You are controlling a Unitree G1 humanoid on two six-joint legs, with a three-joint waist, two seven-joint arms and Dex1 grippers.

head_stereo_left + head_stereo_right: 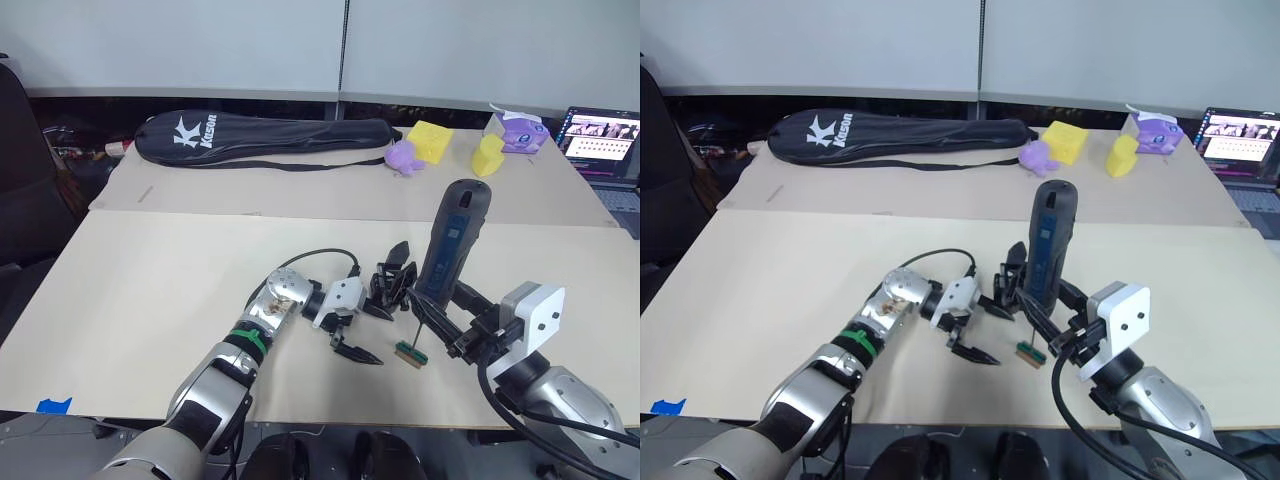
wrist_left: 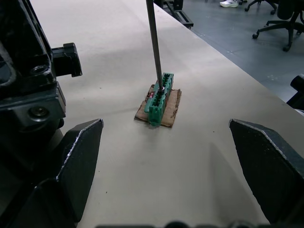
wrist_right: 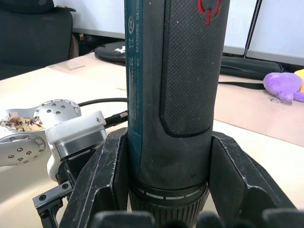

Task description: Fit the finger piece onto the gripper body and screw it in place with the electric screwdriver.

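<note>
Right wrist view: end effector (image 3: 178,190) clamps textured cylindrical electric screwdriver (image 3: 175,85).

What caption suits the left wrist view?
Screwdriver bit touching a small green block beyond the open left gripper.

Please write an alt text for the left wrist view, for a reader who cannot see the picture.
A thin metal screwdriver bit comes down onto a small green block that lies on a brown pad on the beige table. The left gripper frames it with its two black fingers wide apart, and the black gripper body stands beside one finger.
</note>
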